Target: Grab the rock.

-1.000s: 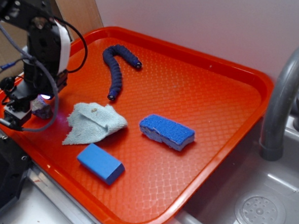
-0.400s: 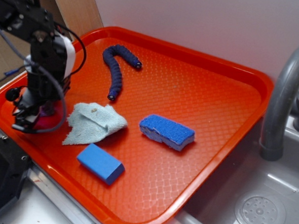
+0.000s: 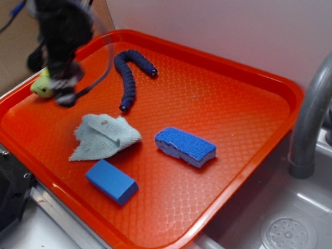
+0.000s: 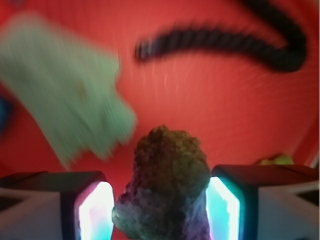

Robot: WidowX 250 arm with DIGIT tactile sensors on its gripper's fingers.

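Wrist view: hand [image 4: 160,210] clamps rock [image 4: 165,187]; arm now raised off tray [image 3: 224,100], plush toy [image 3: 42,86] uncovered.

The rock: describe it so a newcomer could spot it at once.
Start at the orange plastic tray, then its left end, where the robot's hand is raised above it. Between the lit fingers sits the rough brown-grey rock, lumpy and hard, unlike the yellow-green plush toy nearby.

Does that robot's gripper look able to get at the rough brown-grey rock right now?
Yes, apparently: the rough brown-grey rock already sits between the gripper's two fingers, seemingly lifted above the orange plastic tray.
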